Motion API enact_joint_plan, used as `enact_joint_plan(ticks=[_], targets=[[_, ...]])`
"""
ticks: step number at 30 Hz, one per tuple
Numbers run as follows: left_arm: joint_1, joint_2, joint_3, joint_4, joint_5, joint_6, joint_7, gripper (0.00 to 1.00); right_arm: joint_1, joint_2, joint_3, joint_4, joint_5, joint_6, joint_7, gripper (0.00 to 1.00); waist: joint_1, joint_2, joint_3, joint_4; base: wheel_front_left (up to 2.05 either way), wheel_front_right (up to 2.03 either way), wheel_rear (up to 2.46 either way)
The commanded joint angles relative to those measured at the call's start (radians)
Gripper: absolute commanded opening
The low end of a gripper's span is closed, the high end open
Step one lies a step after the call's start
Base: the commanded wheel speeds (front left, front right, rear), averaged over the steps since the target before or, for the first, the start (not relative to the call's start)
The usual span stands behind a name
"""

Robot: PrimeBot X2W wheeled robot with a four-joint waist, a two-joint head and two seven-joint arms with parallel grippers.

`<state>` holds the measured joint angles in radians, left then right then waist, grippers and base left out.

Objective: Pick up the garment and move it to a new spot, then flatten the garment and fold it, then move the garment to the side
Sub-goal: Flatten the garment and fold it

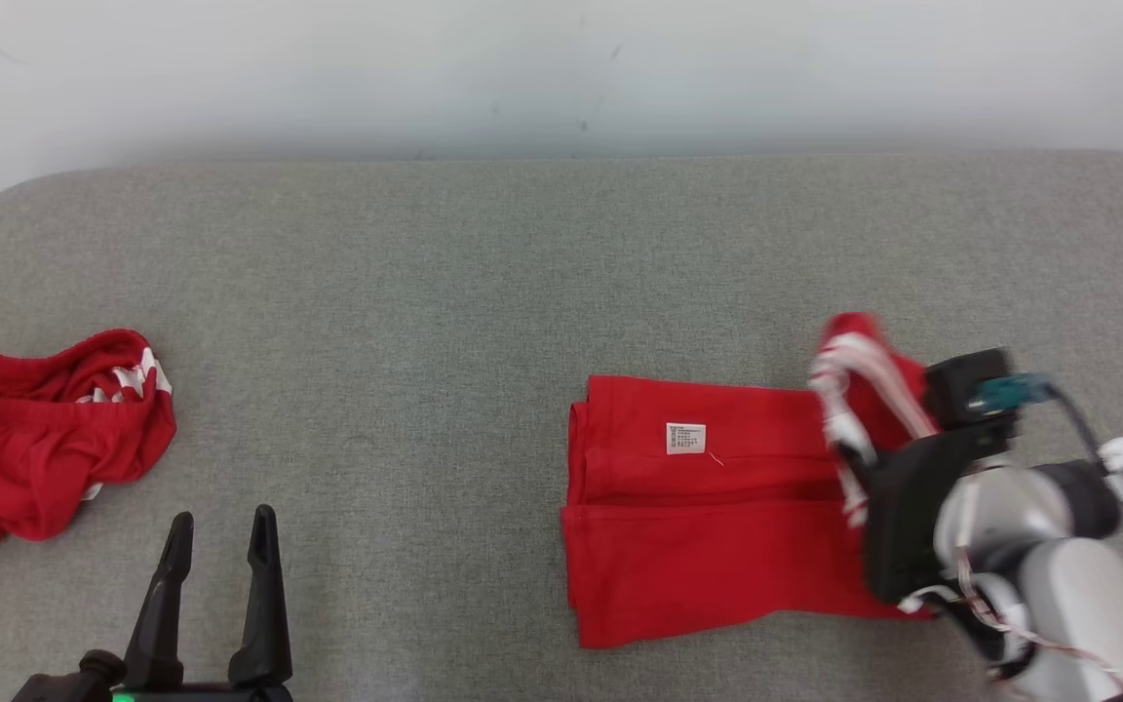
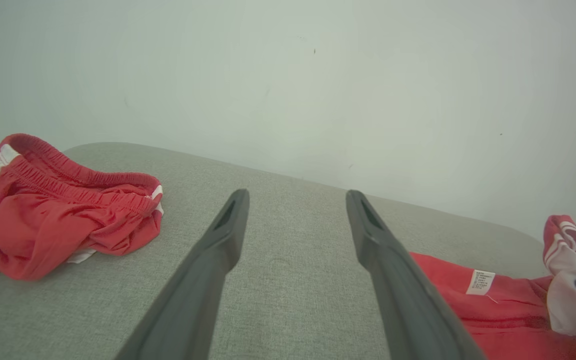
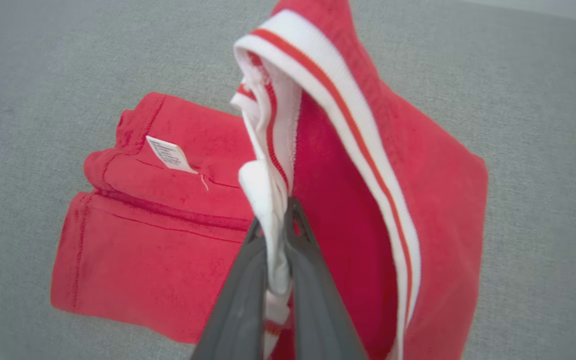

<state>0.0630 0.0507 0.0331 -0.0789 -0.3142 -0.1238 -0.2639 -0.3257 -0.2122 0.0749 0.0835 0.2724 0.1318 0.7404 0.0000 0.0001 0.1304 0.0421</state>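
Red is the colour of the red folded garment [image 1: 698,546]. It lies on the right side of the grey cloth-covered table [image 1: 425,292]. Most of it is flat, with its layers stacked one on another. A small white label [image 1: 685,438] sits on top of it, near its far left corner.

The right gripper [image 3: 274,222] is pinched tight on the white and red striped edge [image 3: 328,90] at the right end of this garment. White cloth is squeezed between the two dark fingers. That end is lifted off the table and stands up like a little tent. The rest of the garment rests on the table.

The left gripper [image 1: 222,522] is at the lower left in the head view. Its two long dark fingers are spread wide apart, with nothing between them. Below them is bare grey table.

A crumpled red garment with a stretchy waistband [image 1: 35,439] lies in a heap at the far left of the table. It has bits of white trim. It is well apart from the folded garment and near the left gripper, but not touching it.

A pale wall [image 1: 522,68] stands behind the table.
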Motion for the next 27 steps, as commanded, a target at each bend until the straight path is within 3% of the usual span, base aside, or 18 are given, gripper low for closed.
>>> enact_joint_plan(ticks=[1,6,12,26,27], targets=[[-0.013,0.0,-0.002,0.003,-0.005,0.0,0.0,1.0,0.001,0.012,0.043,-0.001,0.022,-0.003,0.005,0.0,0.0,-0.0001,0.0,0.001,0.0,0.0,0.0],[-0.014,0.0,-0.007,0.005,-0.01,-0.001,0.0,1.0,-0.051,0.054,0.157,0.059,0.056,-0.002,-0.011,0.0,0.0,-0.0001,0.002,0.01,0.0,0.0,0.0],[-0.015,0.0,-0.024,0.011,-0.011,-0.003,0.0,1.0,-0.143,0.127,0.23,0.223,0.069,-0.002,-0.047,0.0,0.0,-0.0001,0.006,0.042,0.0,0.0,0.0],[0.004,0.0,-0.04,0.02,-0.017,-0.005,0.0,1.0,-0.231,0.161,0.306,0.455,0.095,-0.002,-0.129,0.0,0.0,-0.0001,-0.006,0.083,0.0,0.0,0.0],[0.004,0.0,-0.04,0.02,-0.016,-0.005,0.0,1.0,-0.234,0.162,0.307,0.463,0.099,-0.002,-0.142,0.16,0.0,-0.0001,-0.007,0.082,0.0,0.0,0.0]])
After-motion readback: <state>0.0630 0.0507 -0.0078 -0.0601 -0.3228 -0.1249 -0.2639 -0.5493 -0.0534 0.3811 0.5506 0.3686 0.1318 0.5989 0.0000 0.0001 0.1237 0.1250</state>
